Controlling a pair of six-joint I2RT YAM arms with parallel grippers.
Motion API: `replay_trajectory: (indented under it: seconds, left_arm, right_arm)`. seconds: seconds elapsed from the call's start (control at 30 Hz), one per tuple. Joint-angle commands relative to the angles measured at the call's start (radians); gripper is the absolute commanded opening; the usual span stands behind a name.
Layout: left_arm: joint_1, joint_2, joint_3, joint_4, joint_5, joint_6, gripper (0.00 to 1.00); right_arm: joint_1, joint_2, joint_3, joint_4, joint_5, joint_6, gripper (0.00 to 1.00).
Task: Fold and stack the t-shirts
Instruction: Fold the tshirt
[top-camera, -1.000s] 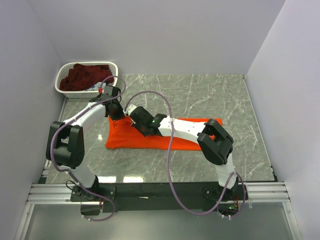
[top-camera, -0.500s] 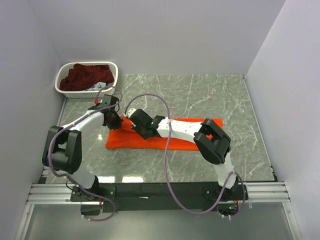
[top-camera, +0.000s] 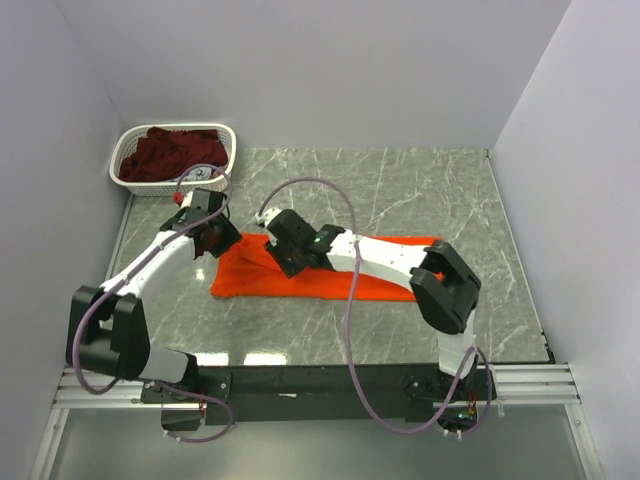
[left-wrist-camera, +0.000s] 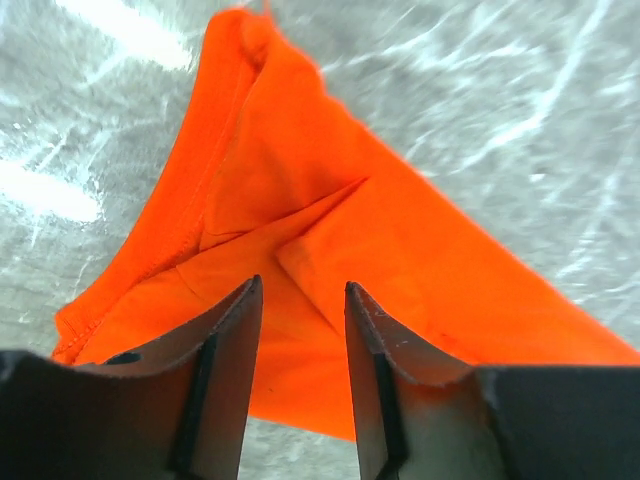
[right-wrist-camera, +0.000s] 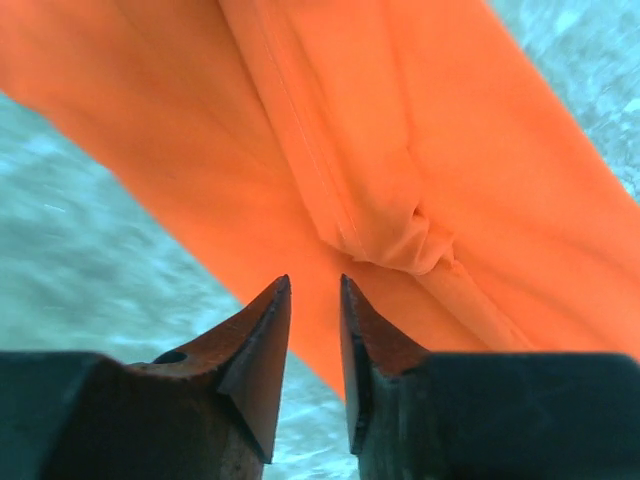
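Observation:
The bright orange t-shirt (top-camera: 250, 276) lies on the marble table as a long folded strip, its right part hidden under my right arm. My left gripper (top-camera: 220, 243) hovers over the strip's upper left corner. In the left wrist view its fingertips (left-wrist-camera: 300, 286) stand apart with nothing between them, above a folded orange flap (left-wrist-camera: 400, 230). My right gripper (top-camera: 283, 262) is just right of it over the strip. Its jaws (right-wrist-camera: 314, 282) show a narrow gap and hold nothing, above a bunched seam (right-wrist-camera: 400, 230). The dark maroon t-shirt (top-camera: 170, 155) lies crumpled in the basket.
The white lattice basket (top-camera: 180, 127) stands at the table's back left corner against the wall. Grey walls close the table on the left, back and right. Bare marble (top-camera: 420, 190) lies behind the orange strip.
Both grippers were shut on the orange cloth and now stand open, the cloth let go. The left gripper has drawn back toward the left. The shirt still lies as a long strip.

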Motion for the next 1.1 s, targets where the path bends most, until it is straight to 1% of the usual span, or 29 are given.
replay_trajectory:
  seconds: [0.0, 0.07, 0.1, 0.13, 0.23, 0.27, 0.3, 0.4, 0.57, 0.63, 0.73, 0.83, 0.87, 0.9, 0.93, 0.97, 1.0, 1.07]
  left_arm:
    - [-0.001, -0.067, -0.001, 0.017, -0.039, -0.002, 0.44]
    - [-0.004, -0.056, 0.012, 0.041, -0.022, 0.008, 0.38]
    - [-0.014, -0.033, 0.018, 0.050, 0.001, 0.011, 0.35]
    - [-0.021, -0.019, 0.028, 0.060, 0.002, 0.011, 0.26]
    - [-0.053, 0.042, 0.039, 0.118, 0.033, 0.012, 0.15]
    - [-0.058, 0.060, 0.041, 0.142, 0.045, 0.002, 0.13]
    - [-0.060, 0.093, 0.044, 0.155, 0.055, -0.005, 0.12]
    - [-0.060, 0.158, 0.042, 0.184, 0.052, -0.030, 0.09]
    - [-0.047, 0.245, 0.042, 0.193, -0.031, -0.068, 0.07]
    - [-0.034, 0.277, 0.033, 0.195, -0.040, -0.077, 0.07]
    - [-0.017, 0.304, 0.051, 0.138, -0.082, -0.065, 0.08]
    - [-0.012, 0.279, 0.061, 0.110, -0.125, -0.044, 0.12]
    - [-0.011, 0.266, 0.067, 0.091, -0.131, -0.038, 0.14]
    - [-0.011, 0.239, 0.085, 0.078, -0.143, -0.032, 0.20]
    - [-0.011, 0.223, 0.096, 0.065, -0.146, -0.013, 0.23]
    - [-0.012, 0.190, 0.107, 0.031, -0.151, -0.005, 0.26]
    - [-0.012, 0.171, 0.130, 0.012, -0.163, 0.002, 0.34]
    - [-0.023, 0.134, 0.147, -0.034, -0.181, 0.010, 0.43]
  right_arm:
    - [-0.054, -0.102, -0.032, 0.071, -0.114, 0.118, 0.33]
    - [-0.088, -0.113, -0.049, 0.122, -0.188, 0.153, 0.30]
    - [-0.099, -0.113, -0.063, 0.139, -0.214, 0.190, 0.25]
    - [-0.110, -0.110, -0.069, 0.156, -0.236, 0.207, 0.24]
    - [-0.143, -0.093, -0.104, 0.229, -0.302, 0.262, 0.21]
    - [-0.153, -0.081, -0.112, 0.268, -0.322, 0.274, 0.21]
    - [-0.172, -0.073, -0.132, 0.288, -0.367, 0.300, 0.21]
    - [-0.209, -0.033, -0.167, 0.360, -0.443, 0.345, 0.20]
    - [-0.255, 0.046, -0.225, 0.421, -0.491, 0.377, 0.21]
    - [-0.281, 0.054, -0.253, 0.446, -0.495, 0.386, 0.21]
    - [-0.306, 0.034, -0.295, 0.446, -0.509, 0.374, 0.22]
    - [-0.306, -0.050, -0.327, 0.398, -0.463, 0.330, 0.24]
    - [-0.306, -0.102, -0.344, 0.365, -0.417, 0.307, 0.25]
    - [-0.305, -0.128, -0.353, 0.348, -0.396, 0.296, 0.26]
    - [-0.306, -0.154, -0.362, 0.329, -0.373, 0.284, 0.27]
    - [-0.306, -0.206, -0.383, 0.290, -0.318, 0.272, 0.28]
    - [-0.306, -0.229, -0.391, 0.265, -0.281, 0.250, 0.29]
    - [-0.306, -0.289, -0.417, 0.187, -0.210, 0.227, 0.32]
